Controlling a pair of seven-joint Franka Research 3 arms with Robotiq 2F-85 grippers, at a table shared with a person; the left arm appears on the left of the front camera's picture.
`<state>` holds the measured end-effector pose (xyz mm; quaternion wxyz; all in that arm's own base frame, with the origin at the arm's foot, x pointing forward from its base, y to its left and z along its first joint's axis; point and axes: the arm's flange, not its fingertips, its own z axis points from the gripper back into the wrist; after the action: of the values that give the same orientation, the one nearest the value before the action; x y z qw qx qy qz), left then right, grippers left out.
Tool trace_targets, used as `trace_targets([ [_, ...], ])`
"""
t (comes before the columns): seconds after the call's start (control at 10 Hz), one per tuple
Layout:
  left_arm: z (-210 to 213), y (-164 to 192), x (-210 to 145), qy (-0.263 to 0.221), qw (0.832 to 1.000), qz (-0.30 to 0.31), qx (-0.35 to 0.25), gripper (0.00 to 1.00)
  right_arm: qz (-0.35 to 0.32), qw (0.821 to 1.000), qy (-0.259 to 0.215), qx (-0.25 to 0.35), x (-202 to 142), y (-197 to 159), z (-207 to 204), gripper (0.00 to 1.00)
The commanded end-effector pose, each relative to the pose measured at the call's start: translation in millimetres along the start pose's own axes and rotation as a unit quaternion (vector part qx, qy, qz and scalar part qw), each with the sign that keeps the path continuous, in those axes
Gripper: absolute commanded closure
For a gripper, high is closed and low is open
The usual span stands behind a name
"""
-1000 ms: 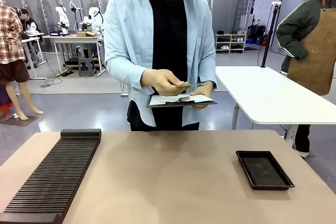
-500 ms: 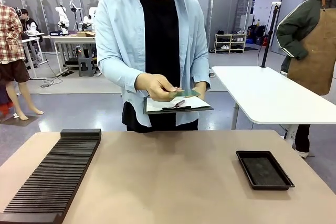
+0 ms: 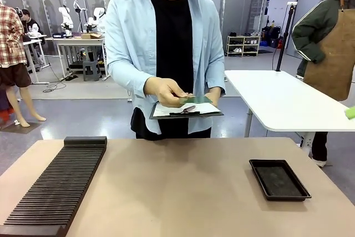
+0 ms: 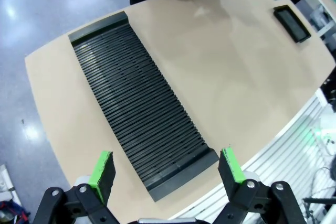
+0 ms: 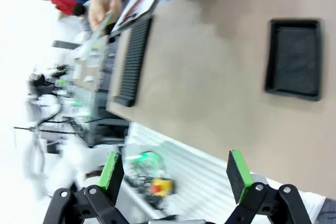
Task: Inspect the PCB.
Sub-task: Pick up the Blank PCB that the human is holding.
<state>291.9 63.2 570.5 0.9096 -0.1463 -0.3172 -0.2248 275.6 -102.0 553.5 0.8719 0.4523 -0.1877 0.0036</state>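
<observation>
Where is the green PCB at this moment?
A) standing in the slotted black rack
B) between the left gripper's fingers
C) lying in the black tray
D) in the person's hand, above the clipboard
D: the person's hand holds the PCB just over the clipboard.

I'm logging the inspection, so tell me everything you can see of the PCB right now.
The PCB is a thin, flat green board, seen nearly edge-on and lying about level. The person's hand pinches one end, holding it just above the clipboard. Its surface detail is too small to tell.
</observation>
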Motion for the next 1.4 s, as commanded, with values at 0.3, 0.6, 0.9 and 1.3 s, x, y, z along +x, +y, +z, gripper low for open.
trace_targets([
  [0.3,-0.2,-1.3,-0.1,0.009,1.0,0.008,0.005,0.0,-0.188,0.971,0.048,0.137,34.0,14.6,-96.9,0.0],
  [0.6,-0.2,-1.3,-0.1,0.009,1.0,0.008,0.005,0.0,-0.223,0.961,0.08,0.143,49.8,31.0,-163.7,0.0],
  [0.9,-0.2,-1.3,-0.1,0.009,1.0,0.008,0.005,0.0,-0.251,0.948,0.078,0.181,65.3,40.5,-208.6,0.0],
  [1.3,-0.2,-1.3,-0.1,0.009,1.0,0.008,0.005,0.0,-0.263,0.938,0.075,0.212,79.6,48.5,-246.8,0.0],
])
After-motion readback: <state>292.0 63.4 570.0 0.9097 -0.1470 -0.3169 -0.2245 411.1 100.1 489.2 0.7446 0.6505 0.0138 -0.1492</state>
